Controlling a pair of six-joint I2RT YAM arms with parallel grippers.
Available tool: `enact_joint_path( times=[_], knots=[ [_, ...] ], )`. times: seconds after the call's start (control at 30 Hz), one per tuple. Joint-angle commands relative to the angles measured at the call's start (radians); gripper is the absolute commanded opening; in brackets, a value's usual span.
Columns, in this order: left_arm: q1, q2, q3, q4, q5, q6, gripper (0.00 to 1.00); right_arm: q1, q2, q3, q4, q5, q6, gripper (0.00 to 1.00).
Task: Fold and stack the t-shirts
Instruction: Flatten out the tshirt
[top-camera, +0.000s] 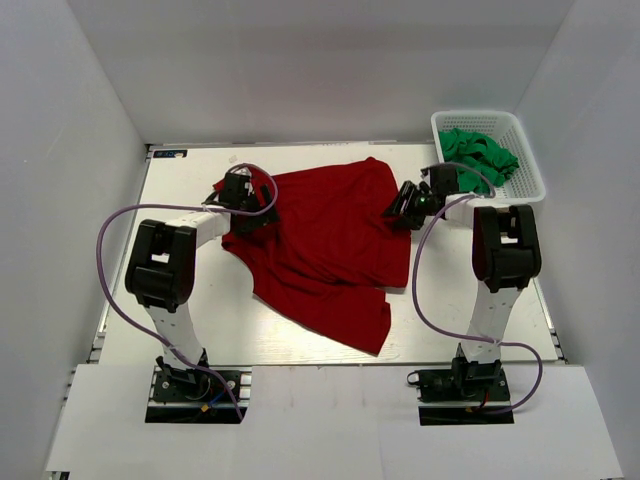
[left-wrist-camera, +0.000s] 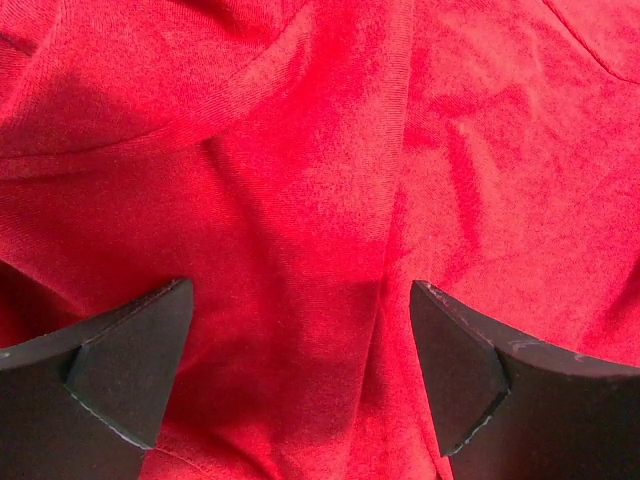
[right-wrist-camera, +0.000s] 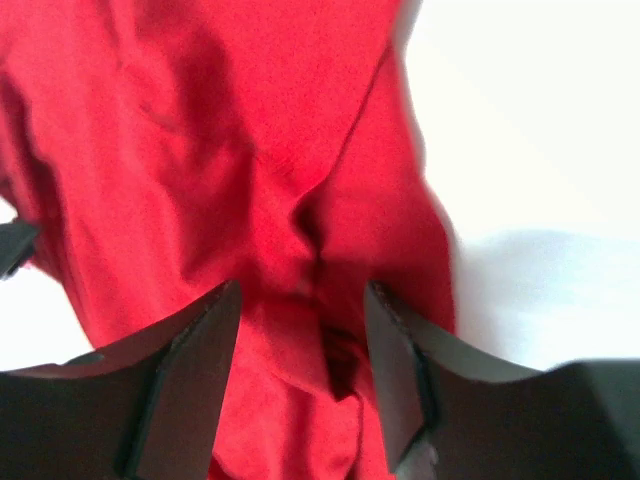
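Deep red soft cloth t-shirt (top-camera: 325, 250) lies spread on the white table (top-camera: 200, 330), its long axis roughly far left to near right. At its far left edge, the left gripper (top-camera: 243, 200) hangs wide open. At the right edge, the right gripper (top-camera: 408, 205) straddles a raised fold, half-parted; whether it pinches, I cannot tell.

We count one red shirt (top-camera: 330, 250), one table (top-camera: 450, 330), one basket (top-camera: 530, 185) and two arms, the left arm (top-camera: 160, 265) and the right arm (top-camera: 505, 250). The green shirts (top-camera: 480, 155) lie bunched together, so we cannot count them.
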Motion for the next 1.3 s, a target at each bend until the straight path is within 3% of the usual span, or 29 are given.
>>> enact_joint_path(
  times=[0.0,0.17,0.33,0.5,0.6,0.7,0.87,1.0,1.27],
  knots=[
    [-0.004,-0.007,-0.05,-0.072,0.001,-0.005,1.0,-0.002,-0.037,-0.06,-0.09,0.035,-0.057,0.59],
    [-0.004,-0.065,-0.168,-0.085,0.077,-0.056,1.0,0.004,-0.119,-0.23,-0.129,0.078,-0.068,0.59],
    [-0.004,-0.174,-0.283,-0.308,0.05,-0.091,1.0,0.012,-0.325,-0.442,-0.193,0.14,-0.049,0.59],
    [-0.004,-0.482,-0.435,-0.557,0.108,-0.155,1.0,0.055,-0.533,-0.605,-0.334,0.156,-0.042,0.59],
    [-0.004,-0.617,-0.417,-0.647,0.085,-0.188,1.0,0.075,-0.639,-0.62,-0.406,0.174,-0.052,0.61],
    [-0.004,-0.708,-0.32,-0.619,0.004,-0.206,1.0,0.079,-0.727,-0.553,-0.436,0.222,-0.089,0.63],
    [0.017,-0.639,-0.156,-0.585,-0.158,-0.229,1.0,0.076,-0.721,-0.427,-0.409,0.245,-0.108,0.64],
    [0.017,-0.47,-0.035,-0.688,-0.315,-0.28,1.0,0.075,-0.617,-0.396,-0.426,0.22,-0.141,0.55],
    [0.051,-0.362,-0.019,-0.698,-0.355,-0.32,1.0,0.082,-0.506,-0.379,-0.36,0.145,-0.137,0.52]
  ],
)
